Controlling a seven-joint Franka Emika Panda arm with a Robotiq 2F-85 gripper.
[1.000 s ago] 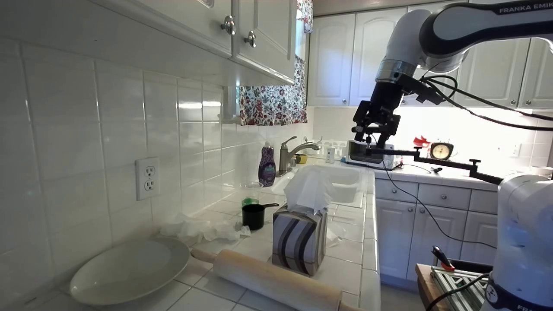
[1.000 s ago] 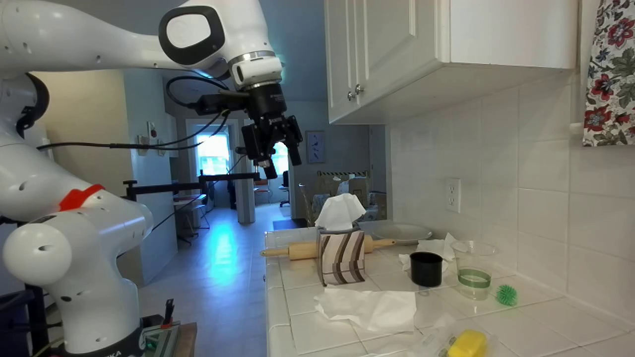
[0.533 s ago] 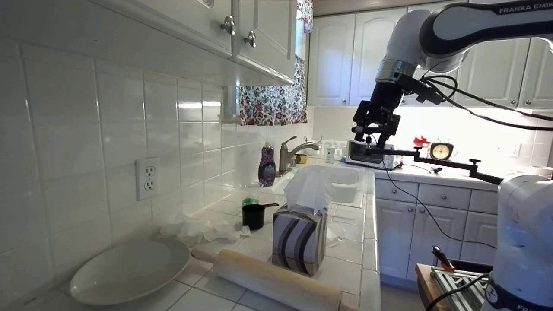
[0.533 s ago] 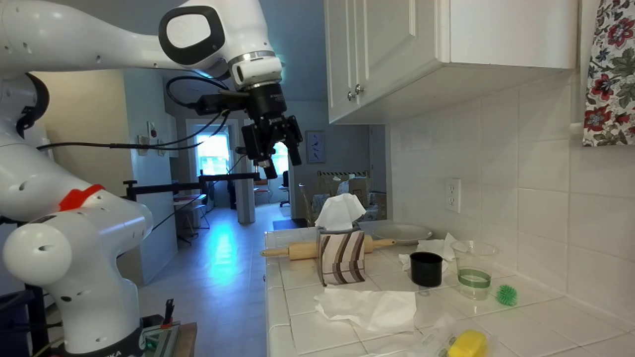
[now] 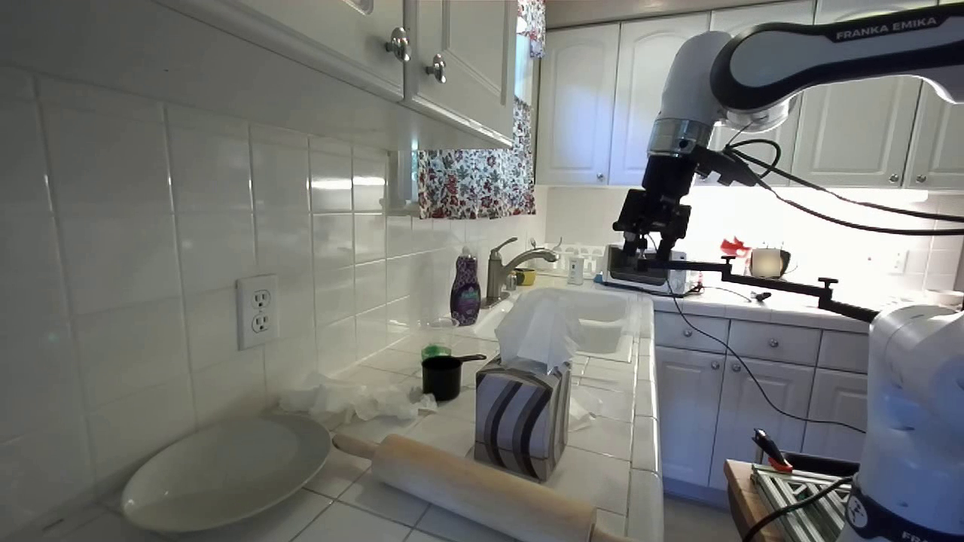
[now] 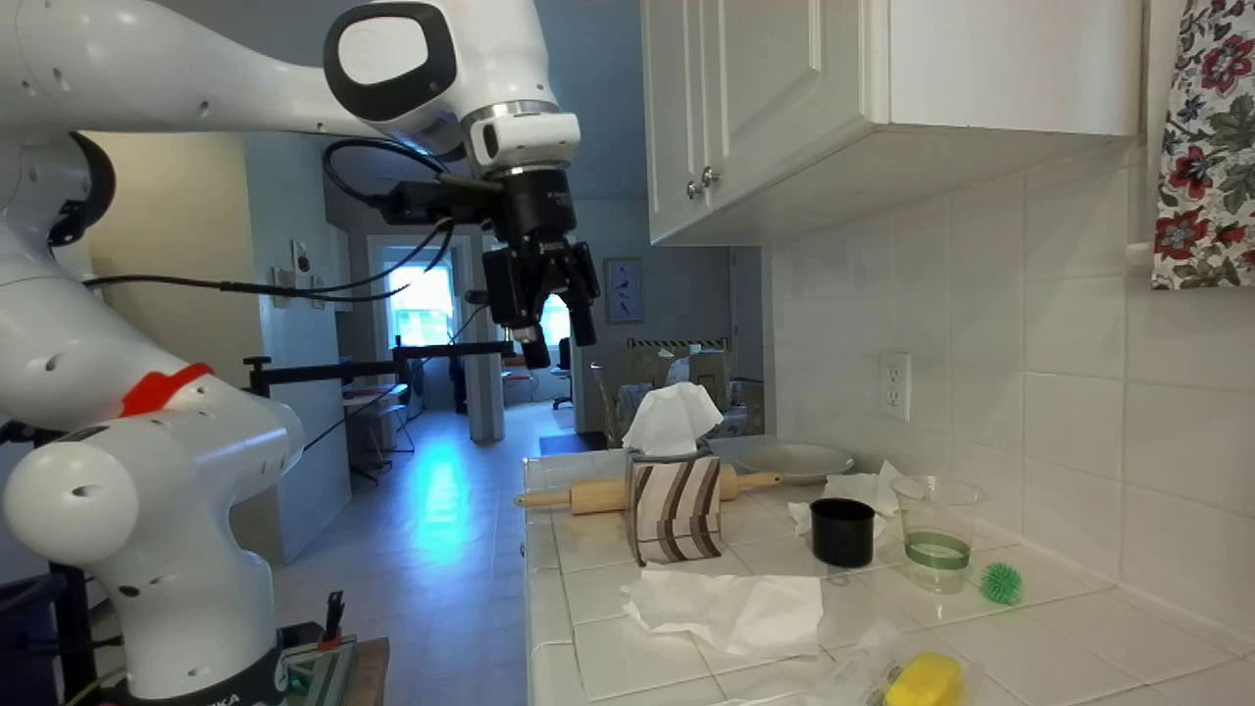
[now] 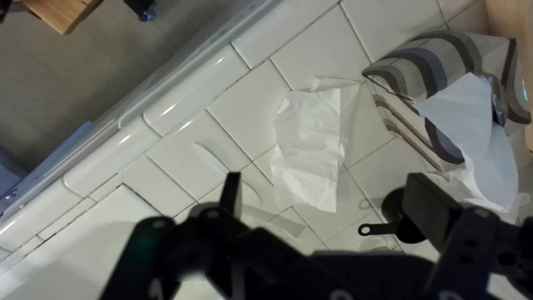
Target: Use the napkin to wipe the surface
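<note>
The napkin [image 6: 730, 610] is a thin white crumpled sheet lying on the surface, a glossy white tiled countertop [image 6: 637, 662]. In the wrist view the napkin [image 7: 308, 146] lies ahead of the fingers on the tiles [image 7: 250, 116]. In an exterior view the napkin [image 5: 582, 414] is mostly hidden behind the tissue box. My gripper [image 7: 327, 179] is open, its fingers wide apart with nothing between them. In both exterior views the gripper [image 6: 561, 350] [image 5: 646, 256] points down, high above the counter level and apart from the napkin.
A striped tissue box [image 6: 677, 510] stands beside the napkin, with a rolling pin [image 5: 482, 489] and white plate [image 5: 226, 478] beyond. A black cup [image 6: 841, 534], clear cup [image 6: 936, 554] and crumpled tissues [image 5: 361, 399] are near the wall. The sink [image 5: 602, 350] borders the counter.
My gripper stays still at first, then moves slightly down and a little toward the counter. It stays open. The napkin and the other objects have not moved.
</note>
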